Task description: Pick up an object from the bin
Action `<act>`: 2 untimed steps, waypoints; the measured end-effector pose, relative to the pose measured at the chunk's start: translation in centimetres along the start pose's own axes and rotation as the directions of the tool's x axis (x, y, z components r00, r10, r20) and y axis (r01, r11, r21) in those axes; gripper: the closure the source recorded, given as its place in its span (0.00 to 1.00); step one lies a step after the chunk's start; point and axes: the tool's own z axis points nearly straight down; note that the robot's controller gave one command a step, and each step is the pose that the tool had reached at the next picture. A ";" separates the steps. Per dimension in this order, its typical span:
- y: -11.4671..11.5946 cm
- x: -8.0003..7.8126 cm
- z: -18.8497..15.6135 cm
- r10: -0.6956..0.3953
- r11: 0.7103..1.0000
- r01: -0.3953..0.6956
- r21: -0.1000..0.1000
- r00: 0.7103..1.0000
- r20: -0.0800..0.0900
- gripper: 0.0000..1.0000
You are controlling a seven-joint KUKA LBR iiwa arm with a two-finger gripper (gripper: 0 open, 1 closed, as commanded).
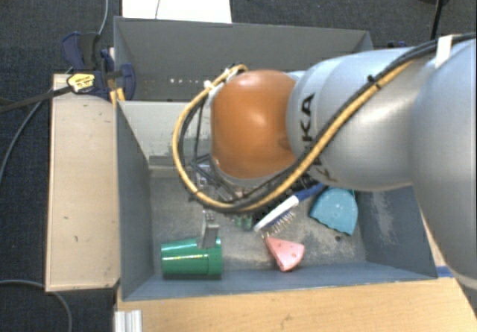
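Though its openness cannot be told, the gripper (211,232) hangs just by a green cup (192,259) lying sideways in the grey bin (138,204).

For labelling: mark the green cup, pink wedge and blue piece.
green cup (190,260): camera view, side wall.
pink wedge (286,252): camera view, top face.
blue piece (335,209): camera view, flat middle.

Green plastic cylindrical cup (191,260): lying on its side (long axis approx. left-right), on floor of grey metal bin (134,196), lower-left corner.
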 end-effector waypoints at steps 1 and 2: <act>-0.1 -0.2 -0.5 0.005 1.000 -0.005 -0.002 1.000 0.008 0.00; -0.2 0.1 0.8 -0.043 0.999 0.043 -0.003 0.999 0.013 0.00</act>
